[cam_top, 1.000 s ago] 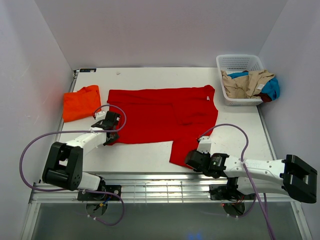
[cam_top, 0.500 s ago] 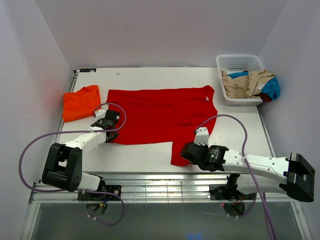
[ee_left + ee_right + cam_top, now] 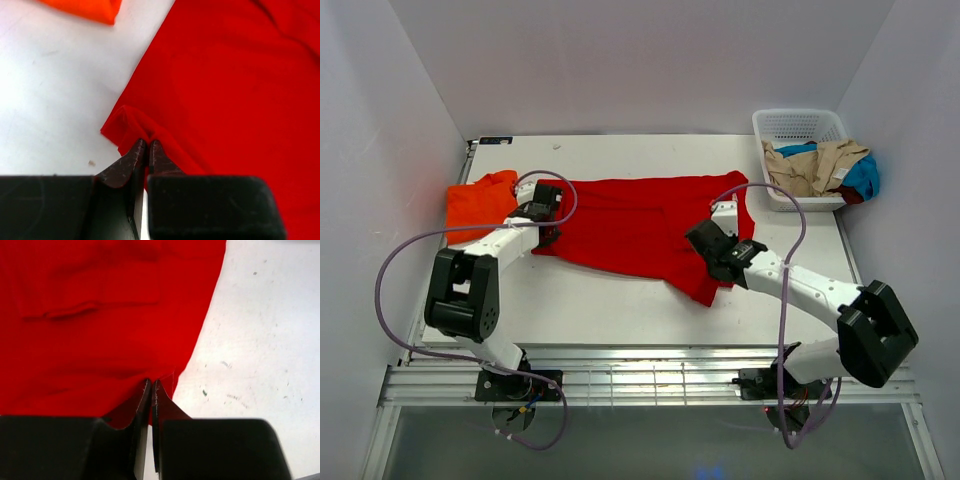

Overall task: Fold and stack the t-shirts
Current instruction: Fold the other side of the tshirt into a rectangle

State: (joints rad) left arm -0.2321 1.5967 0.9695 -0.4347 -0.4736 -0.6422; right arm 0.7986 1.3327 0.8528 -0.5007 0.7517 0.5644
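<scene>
1. Nearest, the red t-shirt [image 3: 630, 225] lies spread across the middle of the table [image 3: 620, 315].
2. The left gripper [image 3: 147, 143] is pinched tight on the shirt's near-left corner, and the right gripper [image 3: 151, 382] is clamped on its near-right hem.
3. This looks like the first fold. Next, both arms should carry the near hem evenly toward the shirt's far edge, then let go.
4. A folded orange t-shirt [image 3: 480, 203] sits just left of the red one. Beyond its far-right corner, a basket [image 3: 798, 115] holds more garments [image 3: 815, 165].
</scene>
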